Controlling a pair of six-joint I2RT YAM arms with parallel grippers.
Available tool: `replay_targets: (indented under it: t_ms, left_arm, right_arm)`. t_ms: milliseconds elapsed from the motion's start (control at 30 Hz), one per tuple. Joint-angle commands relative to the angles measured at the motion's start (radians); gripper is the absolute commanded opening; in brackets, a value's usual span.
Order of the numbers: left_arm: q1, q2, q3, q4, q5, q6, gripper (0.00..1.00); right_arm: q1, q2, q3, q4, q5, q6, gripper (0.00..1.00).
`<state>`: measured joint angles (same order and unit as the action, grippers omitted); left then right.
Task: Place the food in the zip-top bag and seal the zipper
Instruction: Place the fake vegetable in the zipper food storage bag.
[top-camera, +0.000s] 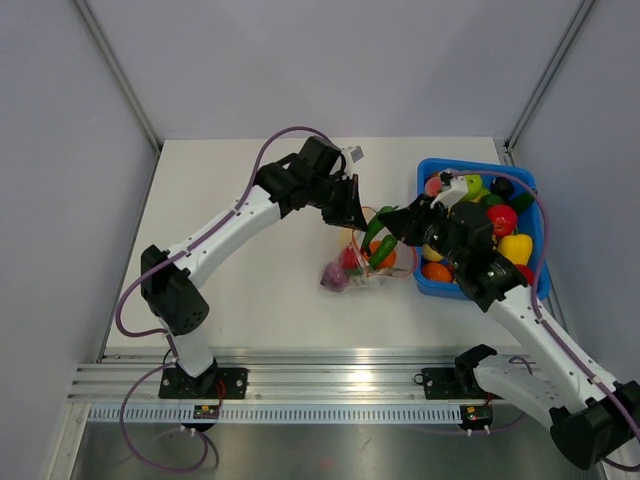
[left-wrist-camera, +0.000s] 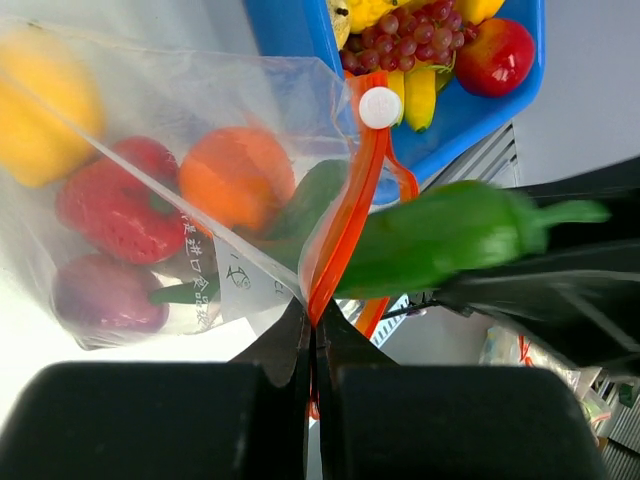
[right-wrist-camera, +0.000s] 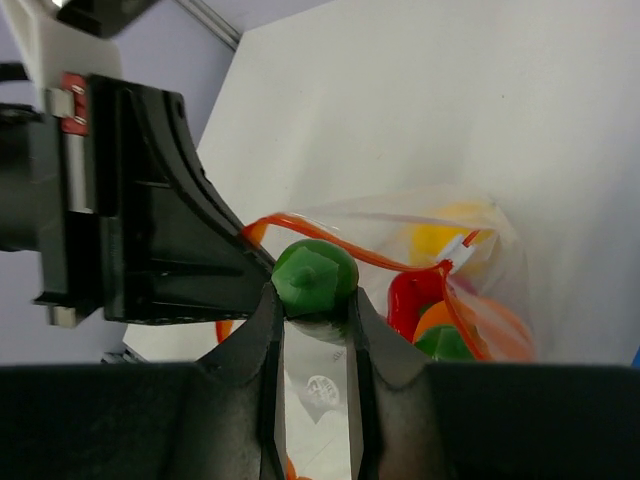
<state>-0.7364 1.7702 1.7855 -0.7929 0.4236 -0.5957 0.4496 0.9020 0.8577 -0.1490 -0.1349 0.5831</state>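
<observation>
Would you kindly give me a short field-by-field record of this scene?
left hand: shut on the zipper, holding up the zip-top bag
right hand: shut on a green pepper, tip at the bag's mouth
in bag: food in yellow, red, orange, purple
blue bin: holds more pieces
seal: not closed

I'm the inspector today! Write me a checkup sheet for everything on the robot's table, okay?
Surface: white table, no spills seen.
Job's things: zip-top bag holds several toy foods; zipper open; green pepper at the mouth.
Clutter: blue bin, more of them inside.
Grippers: left end effector shut on the zipper; right end effector shut on the green pepper.
Cables: purple cables run along both arms.
Surroundings: grey walls; metal rail at the near edge.
</observation>
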Motion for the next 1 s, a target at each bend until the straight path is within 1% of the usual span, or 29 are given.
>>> replay_targets:
  t_ms: [0, 33, 133, 200, 233, 300, 333, 433, 600, 633, 700, 767, 867, 900, 967]
  left_arm:
    - [-0.006, 0.001, 0.063, 0.070, 0.056, -0.015, 0.00]
    - [-0.003, 0.005, 0.064, 0.070, 0.058, -0.016, 0.00]
    - [0.003, 0.005, 0.063, 0.073, 0.069, -0.018, 0.00]
    - [0.008, 0.002, 0.063, 0.075, 0.070, -0.019, 0.00]
    - [0.009, 0.002, 0.061, 0.075, 0.073, -0.018, 0.00]
    - [0.014, -0.003, 0.057, 0.077, 0.075, -0.016, 0.00]
    - [0.015, -0.006, 0.055, 0.083, 0.078, -0.016, 0.00]
    - [0.022, -0.009, 0.048, 0.095, 0.084, -0.019, 0.00]
    - [0.028, -0.005, 0.041, 0.112, 0.106, -0.033, 0.00]
    - [0.028, -0.003, 0.041, 0.119, 0.109, -0.035, 0.00]
    - [0.028, 0.000, 0.040, 0.123, 0.115, -0.038, 0.00]
    - [0.028, 0.000, 0.040, 0.126, 0.116, -0.036, 0.00]
    - [0.028, -0.003, 0.040, 0.121, 0.115, -0.029, 0.00]
    - [0.028, -0.006, 0.038, 0.119, 0.113, -0.026, 0.00]
    - [0.029, -0.008, 0.032, 0.118, 0.112, -0.019, 0.00]
  right_arm:
    - [0.075, 0.044, -0.022, 0.094, 0.079, -0.037, 0.00]
    - [0.102, 0.055, -0.025, 0.100, 0.102, -0.046, 0.00]
    - [0.135, 0.093, -0.034, 0.100, 0.129, -0.072, 0.00]
    - [0.143, 0.112, -0.034, 0.092, 0.129, -0.080, 0.02]
    - [0.150, 0.113, -0.032, 0.077, 0.129, -0.091, 0.07]
    - [0.158, 0.115, -0.020, 0.054, 0.129, -0.106, 0.11]
    - [0.162, 0.115, -0.013, 0.022, 0.129, -0.123, 0.17]
    - [0.169, 0.107, 0.006, -0.041, 0.129, -0.149, 0.27]
    - [0.172, 0.089, 0.033, -0.107, 0.129, -0.167, 0.29]
    - [0.172, 0.089, 0.037, -0.128, 0.129, -0.175, 0.32]
    - [0.173, 0.103, 0.062, -0.159, 0.129, -0.181, 0.45]
    - [0.172, 0.113, 0.096, -0.210, 0.156, -0.190, 0.64]
    - [0.172, 0.098, 0.141, -0.280, 0.195, -0.209, 0.68]
    - [0.173, 0.086, 0.147, -0.290, 0.222, -0.213, 0.75]
    - [0.173, 0.037, 0.156, -0.308, 0.248, -0.224, 0.75]
